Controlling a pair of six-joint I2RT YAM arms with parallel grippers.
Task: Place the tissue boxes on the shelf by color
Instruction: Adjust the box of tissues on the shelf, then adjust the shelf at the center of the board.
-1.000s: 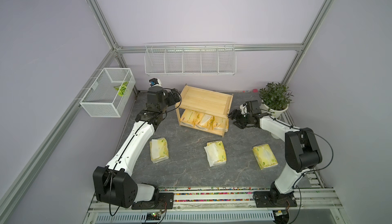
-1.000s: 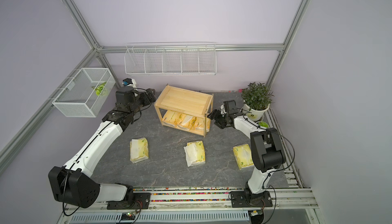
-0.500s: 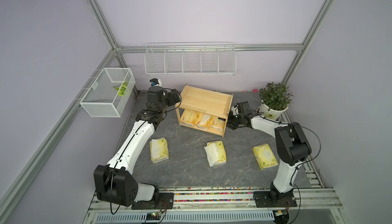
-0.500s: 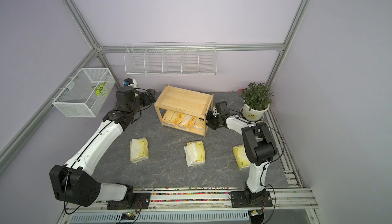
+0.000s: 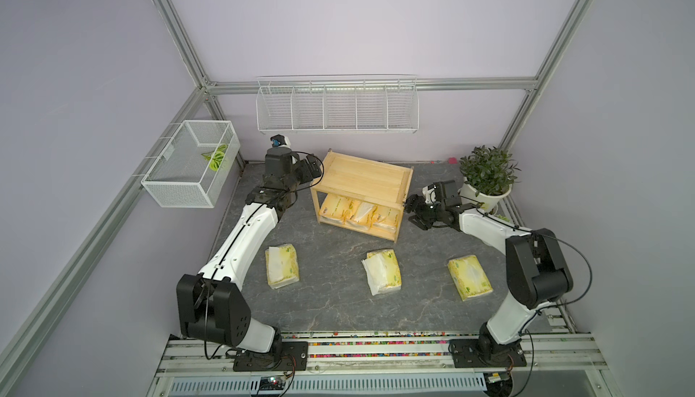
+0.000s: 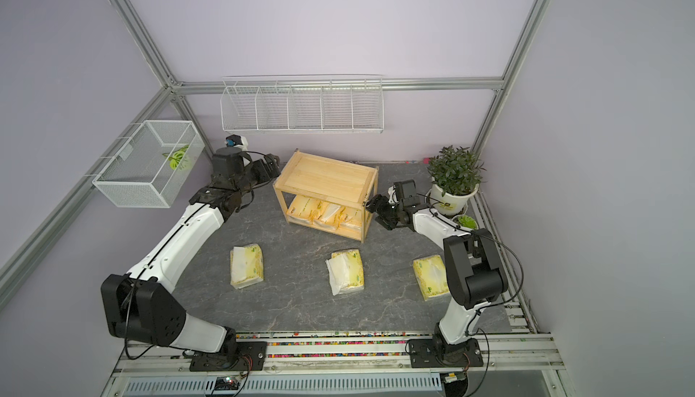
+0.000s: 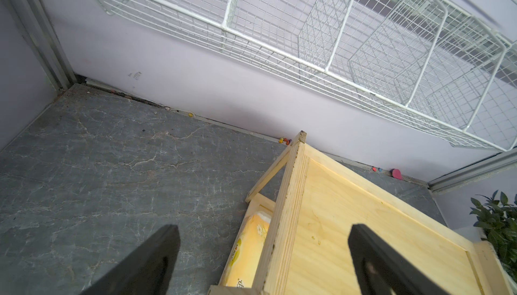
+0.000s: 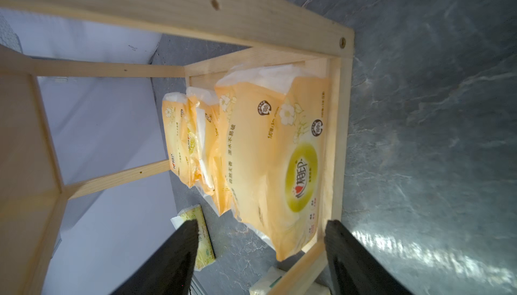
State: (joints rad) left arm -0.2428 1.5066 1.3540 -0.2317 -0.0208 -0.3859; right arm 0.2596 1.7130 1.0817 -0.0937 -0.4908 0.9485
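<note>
1. Orange is sorted, by the look of it: three orange packs [image 5: 356, 212] lie side by side on the lower tier of the wooden shelf [image 5: 363, 182]. The top tier is bare.
2. Your right gripper [image 5: 410, 204] sits at the shelf's right open end, level with that lower tier. Its jaws are apart with nothing in them, and the nearest orange pack lies just beyond the fingertips [image 8: 184, 240].
3. Your left gripper [image 5: 317, 169] hovers by the shelf's left end near the top rim, jaws wide apart, empty.
4. The step looks like clearing the right arm from the lower tier. Draw it straight out through the open side. Keep the fingers off the corner post and the plastic wrap so no pack drags out.
5. Three pale packs [image 5: 383, 271] lie on the table [image 5: 331, 312] in a row in front of the shelf, well apart. They likely go on the top tier, so you are about half done.
6. Pinch them across the body, not by the loose white tissue. Soft packs probably sag, so set them flat inside the rim.
7. Containers: the mesh basket [image 5: 188, 173] holds one green leaf [image 5: 216, 156]. The wire rack [image 5: 336, 107] shows nothing in it. The plant pot [image 5: 485, 192] stands near your right arm.
</note>
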